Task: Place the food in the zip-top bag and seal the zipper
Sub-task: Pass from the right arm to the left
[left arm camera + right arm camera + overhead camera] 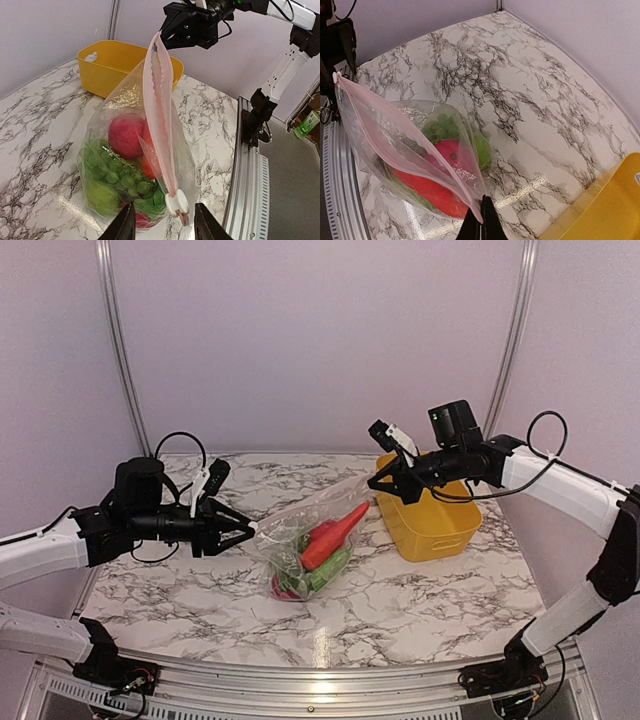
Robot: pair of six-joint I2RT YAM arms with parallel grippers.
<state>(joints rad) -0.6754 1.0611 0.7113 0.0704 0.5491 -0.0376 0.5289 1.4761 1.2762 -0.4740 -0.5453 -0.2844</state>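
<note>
Toy food (322, 545) fills a clear bag (290, 530) resting on the marble table (180, 600), its pink zipper (159, 115) strung between two robot arms. The right gripper (481, 225) is pinched tight on the zipper's high corner, holding it up just left of the yellow basket (435, 525). The left gripper (165, 225) stands partly open at the low end, its fingers (125, 226) either side of the white slider (176, 204) without clamping it. A round red fruit (125, 135) and green grapes (117, 170) show through the plastic.

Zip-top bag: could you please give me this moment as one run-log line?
food inside zip-top bag | right gripper shut on zipper end | left gripper open around slider | bag bottom on table
</note>
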